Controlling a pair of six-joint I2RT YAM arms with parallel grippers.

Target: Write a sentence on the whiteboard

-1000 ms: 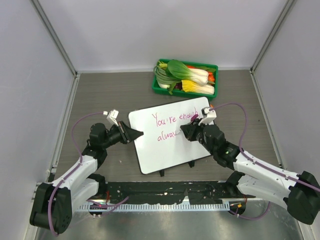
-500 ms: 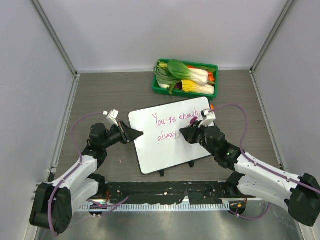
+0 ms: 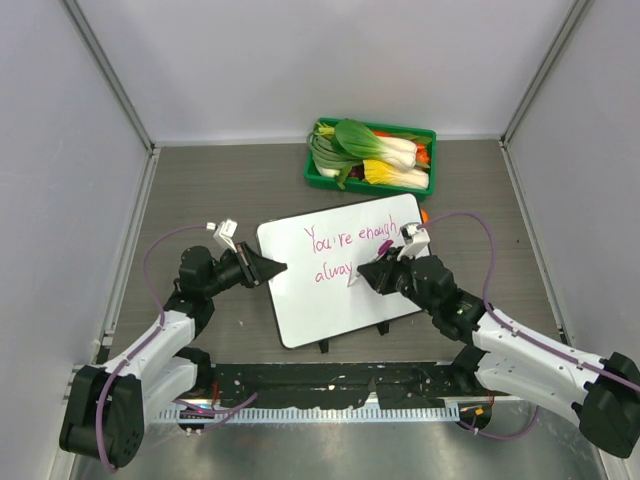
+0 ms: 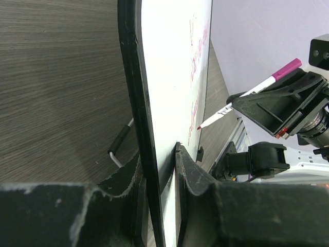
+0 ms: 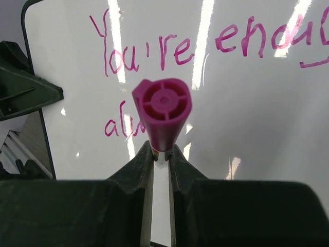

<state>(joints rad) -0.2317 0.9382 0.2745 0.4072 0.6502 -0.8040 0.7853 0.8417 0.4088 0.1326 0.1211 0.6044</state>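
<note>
The whiteboard point(image 3: 330, 300) stands tilted up mid-table, its black rim seen edge-on in the left wrist view point(image 4: 132, 92). The sentence point(image 3: 345, 240) in pink reads "You're enough" with "alway" below; it also shows in the right wrist view point(image 5: 169, 49). My left gripper point(image 3: 272, 268) is shut on the board's left edge, its jaws either side of the rim point(image 4: 160, 170). My right gripper point(image 3: 372, 272) is shut on a pink marker point(image 5: 162, 110), held over the second line. The marker's tip point(image 4: 201, 126) is at the board by the end of "alway".
A green tray point(image 3: 318, 178) of vegetables stands behind the board at the back. A small orange thing point(image 3: 424, 213) peeks out at the board's far right corner. Black clips point(image 3: 323, 346) stick out from the board's near edge. Grey walls close in left and right.
My right gripper has shifted a little nearer at the second line with the marker; the word has grown from "alwa" towards "alway". The left arm has not moved.
</note>
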